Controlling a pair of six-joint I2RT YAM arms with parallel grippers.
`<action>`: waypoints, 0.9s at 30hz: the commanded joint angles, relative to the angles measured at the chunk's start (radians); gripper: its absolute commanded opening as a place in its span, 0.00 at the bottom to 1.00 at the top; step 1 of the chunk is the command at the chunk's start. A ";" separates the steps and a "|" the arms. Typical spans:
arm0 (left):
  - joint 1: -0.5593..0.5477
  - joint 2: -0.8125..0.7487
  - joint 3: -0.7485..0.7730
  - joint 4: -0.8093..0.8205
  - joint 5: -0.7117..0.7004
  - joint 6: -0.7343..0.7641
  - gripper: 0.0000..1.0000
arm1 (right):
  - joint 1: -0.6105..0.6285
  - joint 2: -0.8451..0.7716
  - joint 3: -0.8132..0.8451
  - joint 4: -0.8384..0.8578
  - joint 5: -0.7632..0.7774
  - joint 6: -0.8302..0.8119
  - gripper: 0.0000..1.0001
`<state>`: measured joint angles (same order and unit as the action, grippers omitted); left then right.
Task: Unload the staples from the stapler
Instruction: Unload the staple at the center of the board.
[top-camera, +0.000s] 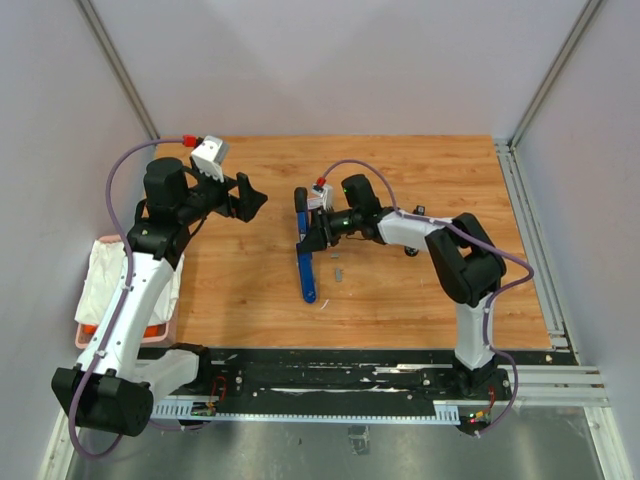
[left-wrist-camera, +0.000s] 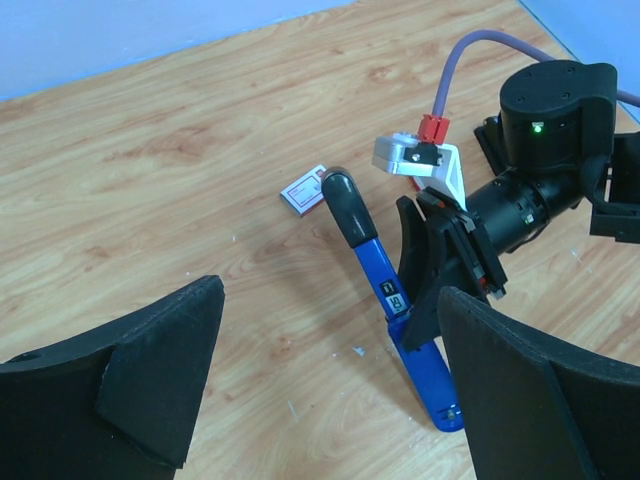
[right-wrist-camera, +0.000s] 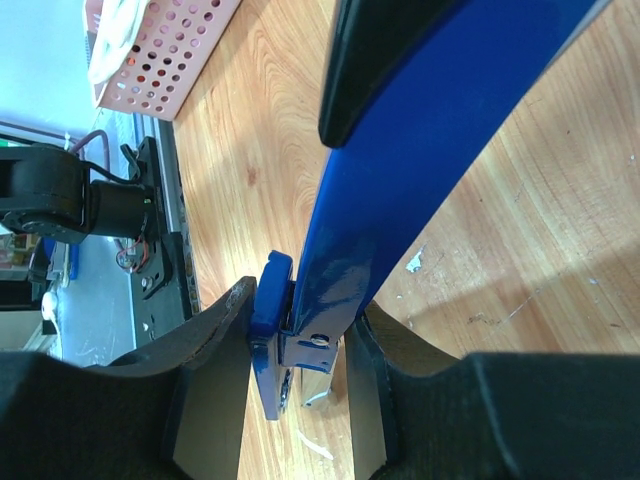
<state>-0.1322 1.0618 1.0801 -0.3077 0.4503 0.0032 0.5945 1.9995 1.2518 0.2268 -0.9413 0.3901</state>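
Two arms reach over a wooden tabletop (top-camera: 420, 180) in the top view. A pink basket (top-camera: 85, 330) with a white cloth (top-camera: 100, 275) sits at the left edge. The left claw (top-camera: 250, 197) hangs spread wide and empty, well apart from the blue stapler (top-camera: 307, 270). The right claw (top-camera: 312, 232) is closed partway on the stapler's sides. Tiny grey bars, seemingly staples (top-camera: 337, 273), lie just right of the stapler, below that claw.

From the left wrist, the left claw's fingers (left-wrist-camera: 150, 390) frame the scene, nothing between them. The stapler (left-wrist-camera: 375, 260) lies with its black head far from the camera, the right claw (left-wrist-camera: 408, 285) clamped across its middle. A red-and-white box (left-wrist-camera: 303, 192) sits just beside the head. Its print and the stapler's small label are too small to read.

From the right wrist, the stapler (right-wrist-camera: 420, 150) fills the view, held between the claw's fingers (right-wrist-camera: 215, 340). The basket (right-wrist-camera: 170, 50) is far behind.
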 joint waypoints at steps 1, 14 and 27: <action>0.008 -0.017 -0.008 0.034 0.018 -0.002 0.98 | -0.005 -0.074 0.033 -0.038 0.038 -0.108 0.29; 0.008 -0.007 0.035 -0.001 -0.027 0.011 0.98 | 0.092 -0.243 0.062 -0.238 0.320 -0.440 0.29; 0.008 0.007 0.031 -0.024 0.081 -0.008 0.98 | 0.285 -0.269 0.047 -0.288 0.674 -0.735 0.29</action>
<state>-0.1322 1.0622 1.0878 -0.3191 0.4725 0.0002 0.8703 1.7687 1.2816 -0.0715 -0.3828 -0.2657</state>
